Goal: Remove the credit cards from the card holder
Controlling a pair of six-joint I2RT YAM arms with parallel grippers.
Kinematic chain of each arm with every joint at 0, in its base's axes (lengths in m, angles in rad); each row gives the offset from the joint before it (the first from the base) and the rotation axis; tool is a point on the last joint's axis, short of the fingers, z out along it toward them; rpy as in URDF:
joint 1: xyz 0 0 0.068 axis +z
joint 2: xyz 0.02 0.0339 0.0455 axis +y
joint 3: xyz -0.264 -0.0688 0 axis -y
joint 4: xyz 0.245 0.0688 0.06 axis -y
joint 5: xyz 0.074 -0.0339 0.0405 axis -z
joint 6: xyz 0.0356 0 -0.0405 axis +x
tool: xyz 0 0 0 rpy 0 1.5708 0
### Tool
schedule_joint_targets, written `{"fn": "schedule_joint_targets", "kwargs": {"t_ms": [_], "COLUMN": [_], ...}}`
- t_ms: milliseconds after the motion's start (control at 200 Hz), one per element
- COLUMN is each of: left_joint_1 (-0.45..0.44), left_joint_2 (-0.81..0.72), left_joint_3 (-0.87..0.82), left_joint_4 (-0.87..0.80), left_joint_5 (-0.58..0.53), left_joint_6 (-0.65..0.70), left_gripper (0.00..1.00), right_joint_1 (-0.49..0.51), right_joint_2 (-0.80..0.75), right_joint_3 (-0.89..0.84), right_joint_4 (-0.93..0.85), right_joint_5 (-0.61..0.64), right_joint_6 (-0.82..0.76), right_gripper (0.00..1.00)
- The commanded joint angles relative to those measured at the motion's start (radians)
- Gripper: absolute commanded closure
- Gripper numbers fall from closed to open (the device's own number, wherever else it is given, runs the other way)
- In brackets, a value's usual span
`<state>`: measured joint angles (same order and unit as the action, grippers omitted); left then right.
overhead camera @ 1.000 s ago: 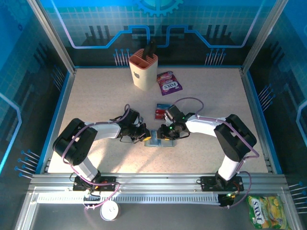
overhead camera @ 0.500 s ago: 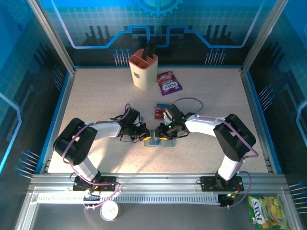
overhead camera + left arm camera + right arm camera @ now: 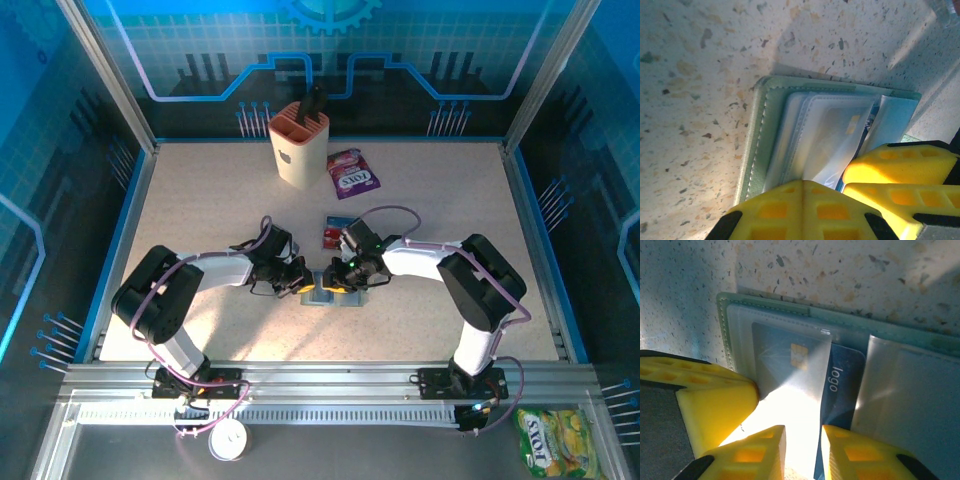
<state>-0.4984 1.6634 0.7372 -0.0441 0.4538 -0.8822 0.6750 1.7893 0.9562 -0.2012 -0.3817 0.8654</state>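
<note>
Yellow pads of the left hand (image 3: pixel 802 186) meet tip to tip at the near edge of the open holder (image 3: pixel 756 137). A clear sleeve (image 3: pixel 825 135) rises to their seam, but whether it is pinched I cannot tell. The right hand (image 3: pixel 803 434) has a narrow gap between its pads, over the sleeve edge and a blue card (image 3: pixel 841 382); whether it grips either cannot be told.

The right wrist view makes the card's word "logo" and a gold chip readable, while the left wrist view gives a blue sliver behind plastic. From the top, both hands meet over the holder mid-table (image 3: pixel 200 210). A red-and-blue loose card (image 3: pixel 335 232) lies just beyond, then a purple "FOX'S" packet (image 3: pixel 352 173) beside a beige cup (image 3: pixel 298 148).
</note>
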Motion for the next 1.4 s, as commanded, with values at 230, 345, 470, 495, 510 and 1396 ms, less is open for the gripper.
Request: {"fn": "schedule_joint_targets", "kwargs": {"t_ms": [230,345,470,495,510,1396], "left_joint_1": [0.003,0.003,0.004,0.005,0.005,-0.041], "left_joint_2": [0.027,0.029,0.03,0.03,0.03,-0.027], "left_joint_3": [0.011,0.01,0.009,0.008,0.01,0.105], "left_joint_4": [-0.021,-0.021,-0.019,-0.02,-0.02,-0.159], "left_joint_5": [0.014,0.013,0.013,0.013,0.013,-0.036], "left_joint_6": [0.026,0.026,0.029,0.029,0.029,0.075], "left_gripper": [0.97,0.97,0.97,0.97,0.97,0.98], "right_joint_1": [0.014,0.014,0.014,0.014,0.013,-0.013], "right_joint_2": [0.03,0.023,0.018,0.017,0.016,-0.063], "right_joint_3": [0.017,0.039,0.063,0.067,0.069,0.029], "right_joint_4": [-0.015,-0.101,-0.174,-0.183,-0.187,-0.122], "right_joint_5": [-0.007,0.049,0.093,0.1,0.102,0.066], "right_joint_6": [-0.001,-0.031,-0.06,-0.065,-0.066,-0.064], "right_gripper": [0.73,0.7,0.69,0.69,0.69,0.68]}}
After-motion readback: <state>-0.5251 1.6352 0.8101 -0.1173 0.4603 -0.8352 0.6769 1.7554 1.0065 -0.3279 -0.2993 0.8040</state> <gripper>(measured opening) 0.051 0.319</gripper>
